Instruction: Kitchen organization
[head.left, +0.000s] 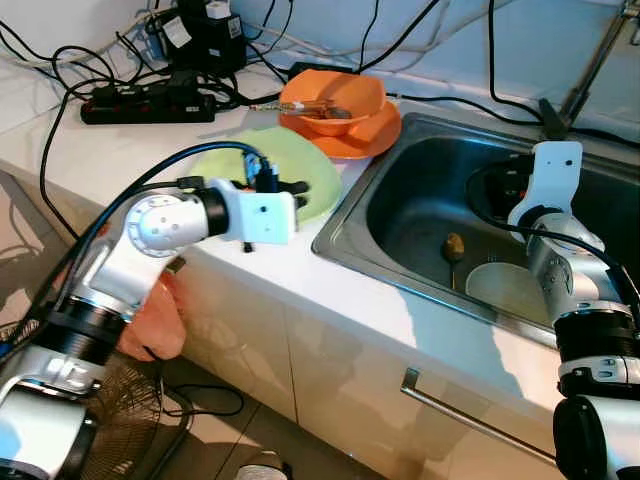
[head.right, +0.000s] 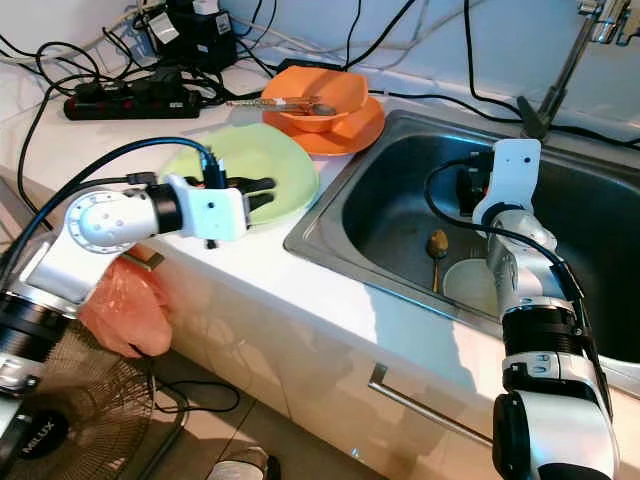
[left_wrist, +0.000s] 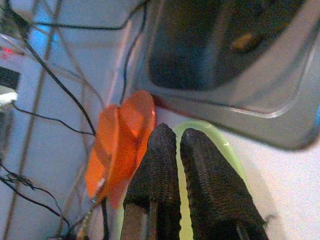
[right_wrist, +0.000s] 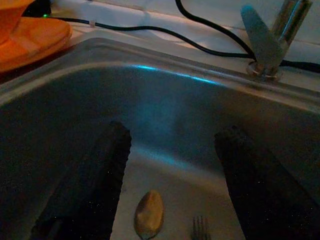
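Observation:
A light green plate lies on the white counter just left of the sink. My left gripper reaches over it from the left, its two black fingers shut side by side with nothing held. Behind it an orange bowl holding utensils stands on an orange plate. My right gripper hangs open inside the sink, above a spoon and a fork. A white plate lies on the sink floor near the spoon.
A black power strip and several cables cover the back of the counter. The faucet rises behind the sink. An orange plastic bag hangs below the counter edge, with a fan on the floor and a cabinet handle.

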